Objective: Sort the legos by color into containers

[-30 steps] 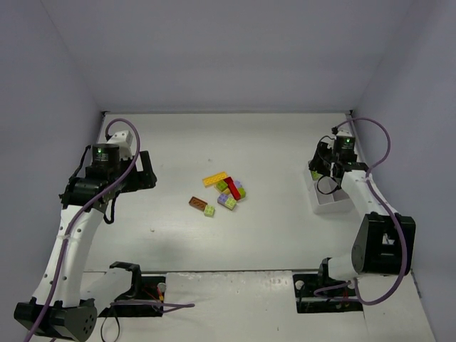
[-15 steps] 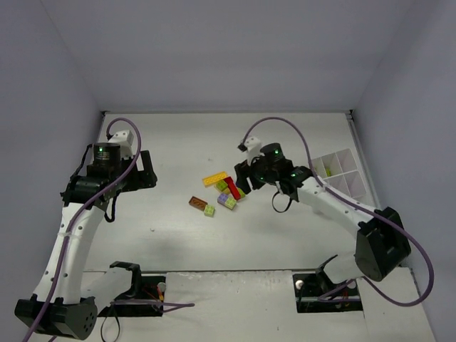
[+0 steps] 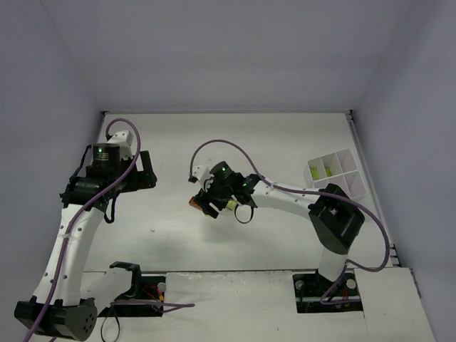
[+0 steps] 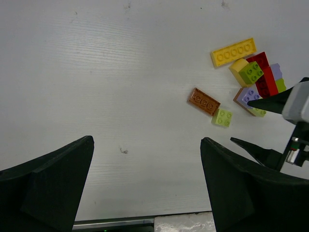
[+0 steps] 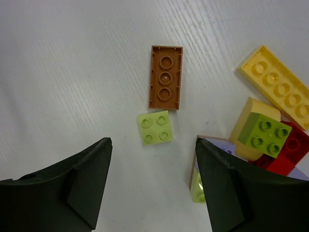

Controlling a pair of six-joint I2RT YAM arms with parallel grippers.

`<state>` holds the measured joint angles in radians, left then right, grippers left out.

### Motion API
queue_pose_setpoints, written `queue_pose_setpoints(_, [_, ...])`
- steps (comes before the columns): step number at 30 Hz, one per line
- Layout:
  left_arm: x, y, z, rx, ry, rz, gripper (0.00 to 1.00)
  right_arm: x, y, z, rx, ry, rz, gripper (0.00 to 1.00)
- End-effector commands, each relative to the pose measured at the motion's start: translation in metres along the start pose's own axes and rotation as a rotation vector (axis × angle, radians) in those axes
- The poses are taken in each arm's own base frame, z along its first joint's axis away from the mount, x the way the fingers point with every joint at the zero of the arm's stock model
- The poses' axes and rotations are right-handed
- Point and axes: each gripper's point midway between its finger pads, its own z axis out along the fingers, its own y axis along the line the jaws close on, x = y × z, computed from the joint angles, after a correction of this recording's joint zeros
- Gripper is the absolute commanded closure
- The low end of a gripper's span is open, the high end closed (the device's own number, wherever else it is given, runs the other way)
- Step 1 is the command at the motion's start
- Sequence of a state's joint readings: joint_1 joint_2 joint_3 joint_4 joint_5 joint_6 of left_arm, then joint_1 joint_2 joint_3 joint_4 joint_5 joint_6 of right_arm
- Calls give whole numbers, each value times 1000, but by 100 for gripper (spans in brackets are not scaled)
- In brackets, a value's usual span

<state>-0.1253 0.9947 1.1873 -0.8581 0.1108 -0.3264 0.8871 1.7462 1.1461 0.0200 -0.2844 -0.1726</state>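
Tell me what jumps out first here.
The right gripper hovers open over a small lime green brick beside a brown brick, mid-table. The mixed brick pile lies next to them. At the table's right edge, the white divided tray holds green pieces in one compartment.

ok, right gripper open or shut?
Open: the right gripper shows fingers apart in its wrist view, nothing between them; the lone lime brick lies loose just ahead.

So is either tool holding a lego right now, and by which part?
Nothing is held. The right tool is open over a small lime green lego, and the left tool is open and empty.
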Motion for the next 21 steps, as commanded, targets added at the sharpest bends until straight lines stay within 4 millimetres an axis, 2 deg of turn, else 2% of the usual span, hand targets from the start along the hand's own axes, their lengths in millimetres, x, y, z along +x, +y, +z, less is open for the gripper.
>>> queue_pose_setpoints(1, [-12, -3, -6, 9, -51, 0, 15, -25, -5, 9, 25, -52, -59, 33])
queue_pose_setpoints(8, [-10, -1, -7, -2, -51, 4, 15, -9, -4, 32, 24, 9, -81, 35])
queue_pose_setpoints(14, [-10, -1, -5, -5, -47, 6, 15, 6, -3, 43, 26, 52, -82, 42])
queue_pose_setpoints(17, [-11, 0, -4, -6, -49, 5, 15, 6, -4, 41, 34, 51, -88, 57])
queue_pose_setpoints(20, [-12, -2, -4, -1, -49, 5, 15, -6, -9, 28, 67, 18, -94, 88])
queue_pose_setpoints(21, [-13, -2, -4, -1, -49, 5, 15, -10, -9, 24, 74, 7, -96, 93])
